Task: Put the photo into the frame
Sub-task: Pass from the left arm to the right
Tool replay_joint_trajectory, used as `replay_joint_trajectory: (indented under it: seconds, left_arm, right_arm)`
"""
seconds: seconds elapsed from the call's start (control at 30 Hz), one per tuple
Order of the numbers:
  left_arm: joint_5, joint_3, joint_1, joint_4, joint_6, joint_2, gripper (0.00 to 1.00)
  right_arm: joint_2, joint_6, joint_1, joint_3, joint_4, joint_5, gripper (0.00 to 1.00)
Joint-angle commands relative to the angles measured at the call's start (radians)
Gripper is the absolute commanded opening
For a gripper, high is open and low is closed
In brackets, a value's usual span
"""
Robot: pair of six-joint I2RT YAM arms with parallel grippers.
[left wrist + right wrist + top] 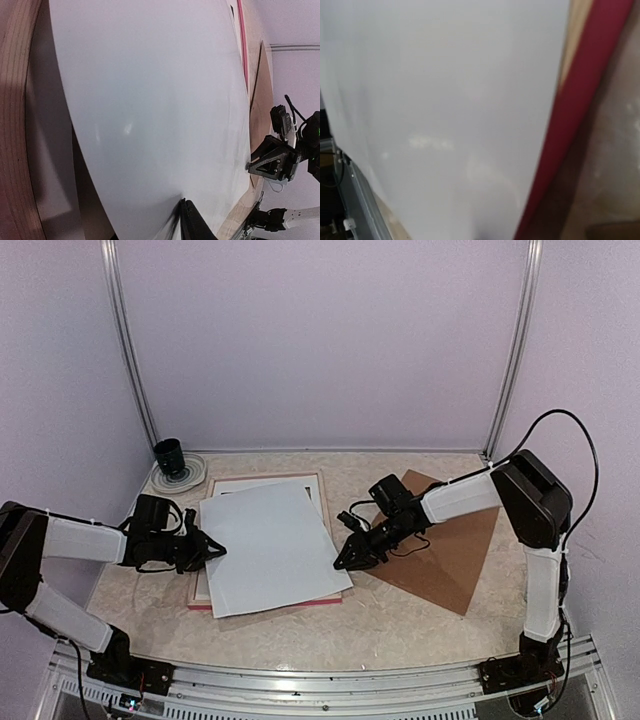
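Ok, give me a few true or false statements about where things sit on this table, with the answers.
1. The white rectangular paper sheet lies askew on top of the pink-red-edged wooden frame. True.
2. The flat brown board lies left of the frame. False: it lies to the frame's right.
3. A black cup stands near the back left corner. True.
4. Both hands are at the sheet's left edge. False: the left hand is at its left edge, the right hand at its right edge.
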Motion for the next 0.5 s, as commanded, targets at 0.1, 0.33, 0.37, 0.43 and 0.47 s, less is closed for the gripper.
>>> replay_joint_trajectory:
  seconds: [0.1,0.33,0.37,0.43,0.47]
  left_arm:
    - [-0.028,-0.015,0.003,0.010,0.016,0.013,0.30]
    - [-0.070,-0.001,0.002,-0.006,0.016,0.001,0.41]
    - [-0.078,0.003,0.001,-0.011,0.017,-0.001,0.42]
    - [-0.098,0.014,-0.004,-0.025,0.022,-0.001,0.44]
    - [-0.107,0.021,-0.006,-0.031,0.026,0.000,0.45]
  right_arm:
    - [-0.050,0.039,-0.008,-0.024,0.060,-0.044,0.08]
    - [-0.072,0.054,-0.006,-0.046,0.087,-0.043,0.00]
    - [-0.077,0.053,-0.006,-0.048,0.088,-0.035,0.00]
    - [-0.086,0.048,-0.007,-0.051,0.081,-0.014,0.00]
    - [-0.090,0.044,-0.006,-0.050,0.078,-0.001,0.00]
